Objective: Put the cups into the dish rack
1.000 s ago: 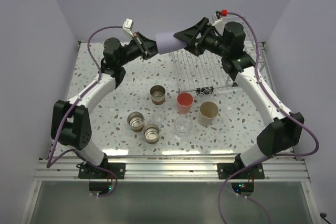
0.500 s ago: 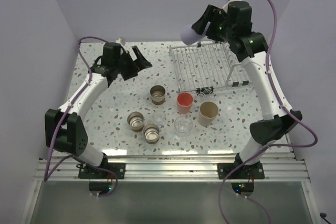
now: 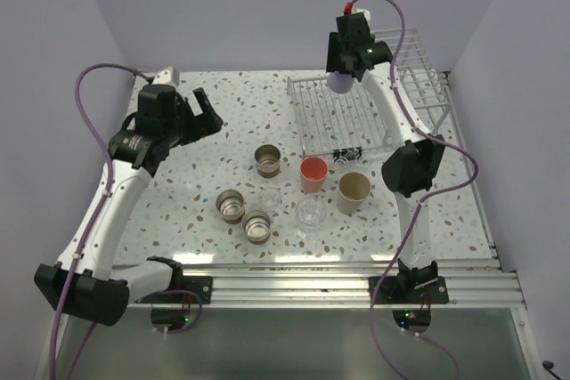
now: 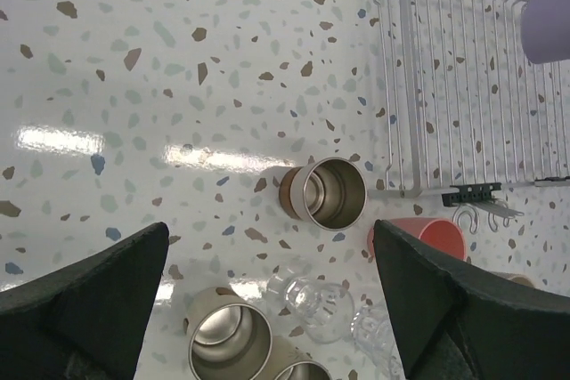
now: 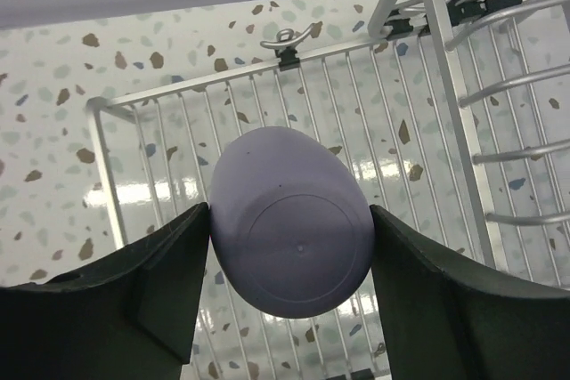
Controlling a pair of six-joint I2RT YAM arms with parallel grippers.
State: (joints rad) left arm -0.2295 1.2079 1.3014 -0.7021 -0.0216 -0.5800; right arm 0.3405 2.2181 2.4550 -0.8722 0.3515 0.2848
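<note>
My right gripper (image 3: pixel 339 76) is shut on the lavender cup (image 3: pixel 337 84), held bottom-up over the far left part of the dish rack (image 3: pixel 343 124). In the right wrist view the cup (image 5: pixel 294 238) fills the gap between both fingers, above the rack's wires (image 5: pixel 401 113). My left gripper (image 3: pixel 203 113) hangs open and empty over the table's left, above the other cups. Those are three metallic cups (image 3: pixel 267 160) (image 3: pixel 231 206) (image 3: pixel 258 226), two clear ones (image 3: pixel 270 198) (image 3: pixel 310 213), a coral-red one (image 3: pixel 313 174) and a beige one (image 3: pixel 354 192), all standing upright.
The rack's taller cage part (image 3: pixel 419 64) stands at the back right. Walls close in the table on the left, back and right. In the left wrist view a metallic cup (image 4: pixel 329 193) lies just left of the rack's front corner (image 4: pixel 405 189).
The left gripper opened off the lavender cup and drew back to the left. The right arm, keeping the cup, swung it up and then down over the rack.
</note>
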